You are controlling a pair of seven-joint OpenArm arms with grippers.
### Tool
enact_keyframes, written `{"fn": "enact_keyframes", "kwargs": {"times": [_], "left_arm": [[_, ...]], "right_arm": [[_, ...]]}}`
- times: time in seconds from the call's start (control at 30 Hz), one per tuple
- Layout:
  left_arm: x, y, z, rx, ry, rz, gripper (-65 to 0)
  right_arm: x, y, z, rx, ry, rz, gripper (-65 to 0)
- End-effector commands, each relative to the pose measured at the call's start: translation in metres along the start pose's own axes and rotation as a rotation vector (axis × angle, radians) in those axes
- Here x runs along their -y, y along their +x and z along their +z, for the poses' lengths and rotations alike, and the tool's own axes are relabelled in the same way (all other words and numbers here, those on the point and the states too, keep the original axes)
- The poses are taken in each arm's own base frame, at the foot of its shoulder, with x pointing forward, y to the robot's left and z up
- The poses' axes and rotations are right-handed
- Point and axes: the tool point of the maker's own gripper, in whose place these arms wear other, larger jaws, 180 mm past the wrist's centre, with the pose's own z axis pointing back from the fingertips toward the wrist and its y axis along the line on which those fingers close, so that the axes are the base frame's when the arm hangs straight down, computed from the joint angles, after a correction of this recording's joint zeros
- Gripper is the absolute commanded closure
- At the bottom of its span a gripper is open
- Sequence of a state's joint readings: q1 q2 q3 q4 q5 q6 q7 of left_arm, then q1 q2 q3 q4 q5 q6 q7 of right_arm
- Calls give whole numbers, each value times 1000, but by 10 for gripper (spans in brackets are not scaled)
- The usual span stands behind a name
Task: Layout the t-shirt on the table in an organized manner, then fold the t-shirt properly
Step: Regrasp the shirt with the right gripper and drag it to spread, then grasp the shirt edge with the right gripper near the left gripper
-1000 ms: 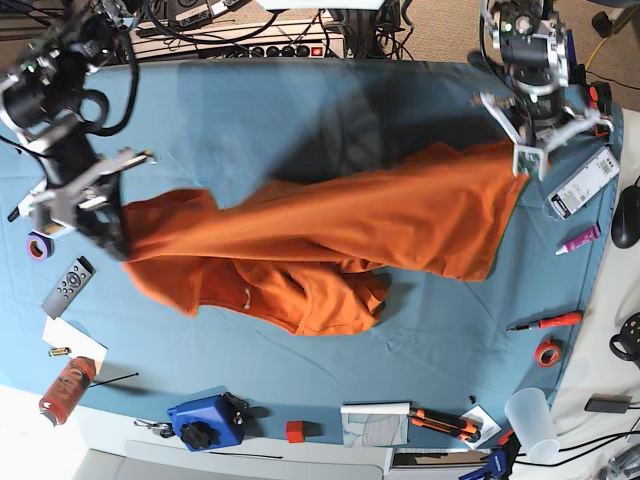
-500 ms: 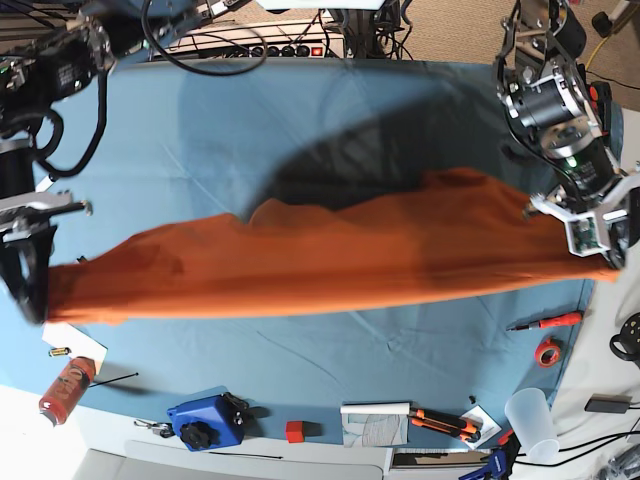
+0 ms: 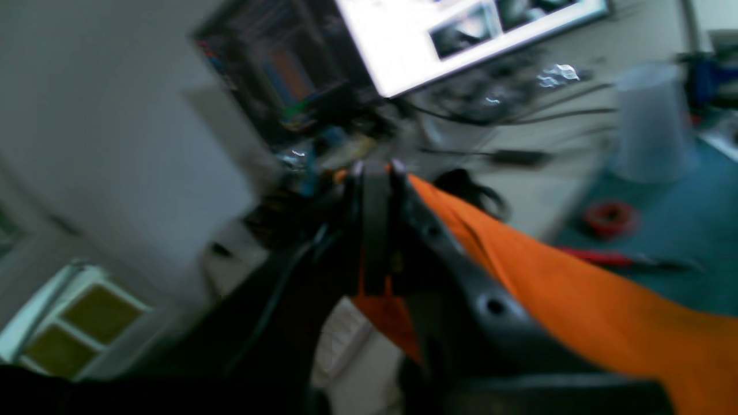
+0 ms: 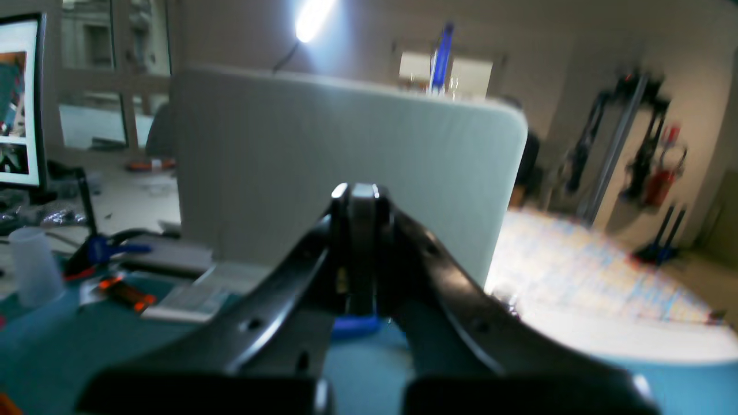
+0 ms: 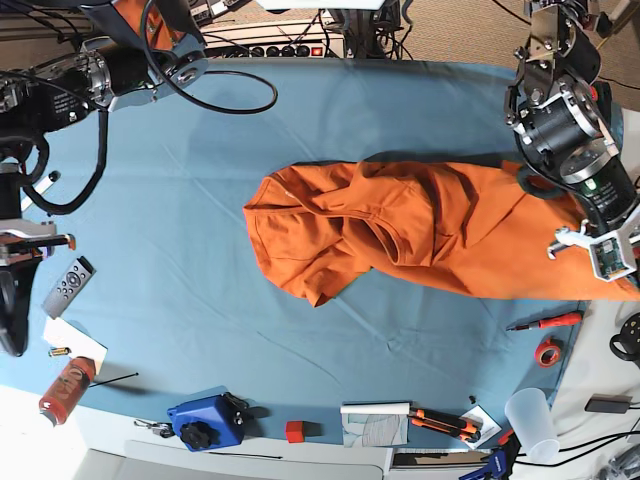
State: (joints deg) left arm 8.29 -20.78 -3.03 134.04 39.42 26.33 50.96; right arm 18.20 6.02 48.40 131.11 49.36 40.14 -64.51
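The left gripper is clamping tight on the t-shirt, pinching one end of it out past the table's edge, and the orange cloth is trailing back from it in a crumpled heap across the blue table. The right gripper is sitting closed on nothing at the opposite edge, well apart from the shirt, near a remote.

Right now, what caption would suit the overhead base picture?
Left gripper holds one end of the orange t-shirt, bunched on the blue table; right gripper shut, empty.
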Motion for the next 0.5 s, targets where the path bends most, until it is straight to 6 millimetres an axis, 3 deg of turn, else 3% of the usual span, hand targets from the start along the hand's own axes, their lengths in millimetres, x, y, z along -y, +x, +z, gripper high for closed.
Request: {"fn": "enact_keyframes", "kwargs": {"times": [0.0, 0.13, 0.27, 0.37, 0.4, 0.47], "left_arm": [[-7, 10, 0, 44, 22, 10, 0], [-4, 6, 1, 29, 2, 15, 0], [9, 0, 3, 5, -74, -8, 0], [22, -9, 8, -29, -149, 2, 0], [25, -12, 9, -40, -162, 6, 0], [26, -15, 11, -48, -171, 4, 0]], "right_arm": [[-4, 1, -2, 11, 22, -8, 0], [-35, -61, -15, -182, 154, -84, 0], [-88, -139, -18, -457, 331, -130, -3], [-142, -178, -6, -602, 499, -141, -221], [-164, -184, -1, -623, 565, -143, -264], [-209, -188, 10, -655, 709, -122, -276]]}}
